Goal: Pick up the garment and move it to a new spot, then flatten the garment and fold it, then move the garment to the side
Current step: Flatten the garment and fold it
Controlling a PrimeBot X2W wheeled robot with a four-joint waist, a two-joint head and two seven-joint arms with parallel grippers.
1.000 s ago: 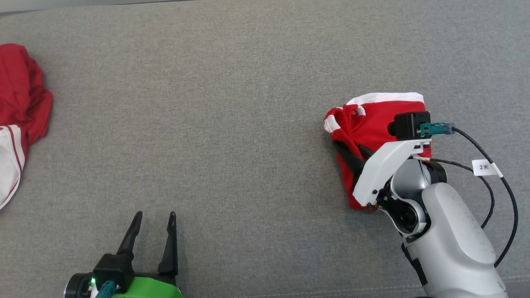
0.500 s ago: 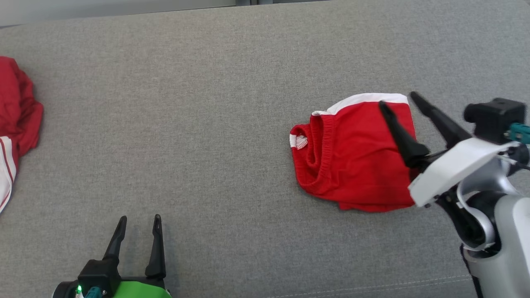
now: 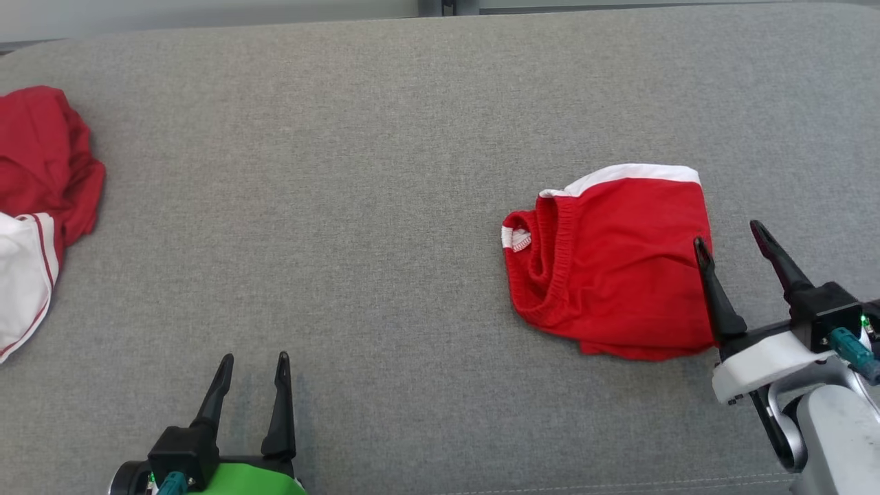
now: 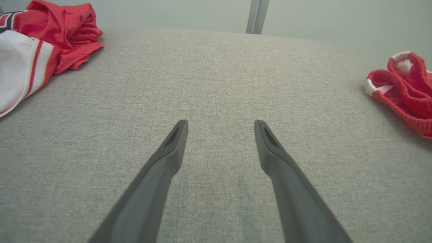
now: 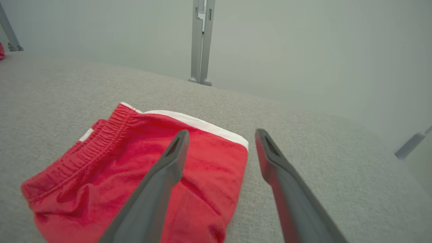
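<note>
Both hands stand open and empty, the left hand [image 3: 256,355] at the near edge of the grey table [image 3: 357,172] and the right hand [image 3: 727,232] beside the folded smaller red garment [image 3: 612,268], while another lies crumpled at the left edge, so I'd send the right hand to the folded one next and let the left hand wait.

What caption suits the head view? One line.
Left gripper and right gripper open; red shorts folded at right, jersey crumpled at left.
</note>
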